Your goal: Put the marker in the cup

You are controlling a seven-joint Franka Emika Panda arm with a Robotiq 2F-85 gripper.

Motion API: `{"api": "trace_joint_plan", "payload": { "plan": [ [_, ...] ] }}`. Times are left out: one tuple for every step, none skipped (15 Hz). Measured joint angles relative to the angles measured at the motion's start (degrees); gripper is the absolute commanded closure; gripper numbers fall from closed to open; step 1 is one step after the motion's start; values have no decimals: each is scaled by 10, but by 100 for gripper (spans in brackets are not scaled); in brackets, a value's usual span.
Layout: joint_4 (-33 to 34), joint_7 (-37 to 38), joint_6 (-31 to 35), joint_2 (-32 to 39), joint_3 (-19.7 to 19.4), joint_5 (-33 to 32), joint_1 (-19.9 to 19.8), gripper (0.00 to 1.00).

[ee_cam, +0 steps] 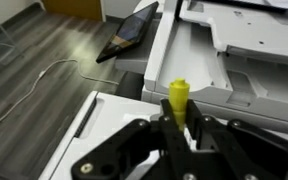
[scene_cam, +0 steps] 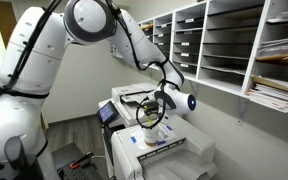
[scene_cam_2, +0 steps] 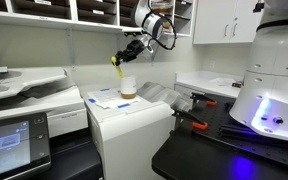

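The arm [scene_cam: 44,60] reached out over a white printer [scene_cam_2: 149,112] set w/ shelves behind. On the printer top, beside blue tape patches, stood the cup [scene_cam_2: 128,88], low and whitish, upright, apparently empty, though its inside wasn't really visible.

The gripper [scene_cam_2: 122,54] hung above the cup, well clear of the rim, fingers closed on the marker [scene_cam_2: 115,63]. In the wrist view the yellow marker [ee_cam: 178,98] stuck out past the black fingers [ee_cam: 154,140], pinched near its upper end. The cup didn't show in that view.

Step in hand, as I judged it: line up and lower.

- In an exterior view the marker tip sat a bit off to the side of the cup's mouth, not over centre, so a small sideways shift looked needed first.
- Then go down slowly til the tip is inside the rim before letting go.
- Dropping from height risked a bounce-out or tipping the light cup.
- Keep the fingers clear of the rim on approach.
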Motion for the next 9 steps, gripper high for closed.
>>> {"api": "trace_joint_plan", "payload": {
  "plan": [
    [0,1,0,5,-3,0,0,95],
    [0,1,0,9,-5,0,-1,95],
    [0,1,0,12,-6,0,-1,95],
    [0,1,0,14,-7,0,-1,95],
    [0,1,0,16,-7,0,-1,74],
    [0,2,0,17,-7,0,-1,54],
    [-1,3,1,19,-8,-1,-1,48],
    [-1,5,2,21,-11,-3,0,40],
    [-2,9,7,22,-13,-9,1,33]
  ]
}}
